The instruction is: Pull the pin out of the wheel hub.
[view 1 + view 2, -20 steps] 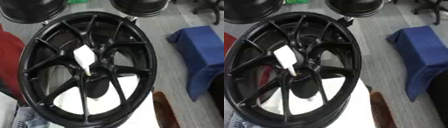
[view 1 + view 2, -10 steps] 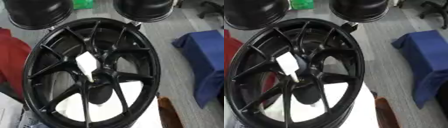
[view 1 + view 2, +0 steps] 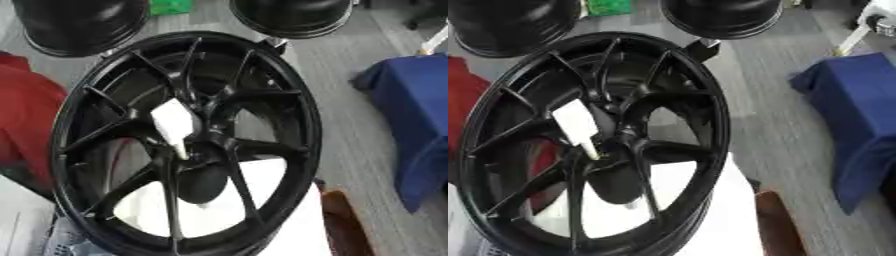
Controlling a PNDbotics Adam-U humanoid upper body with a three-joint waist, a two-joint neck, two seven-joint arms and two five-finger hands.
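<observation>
Still, the white pin (image 3: 176, 124) sat tilted in the black wheel hub (image 3: 194, 150); a hand showed at top right, away from the pin, so no grip on it. Probably it could jam against a spoke (image 3: 254, 146) if pulled askew.

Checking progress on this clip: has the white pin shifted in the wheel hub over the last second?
No. The white pin sits at the same spot against the wheel hub and spokes; the whole picture shifted, so the camera moved.

Grey floor (image 3: 350, 60), blue cloth (image 3: 859, 115) rt.
</observation>
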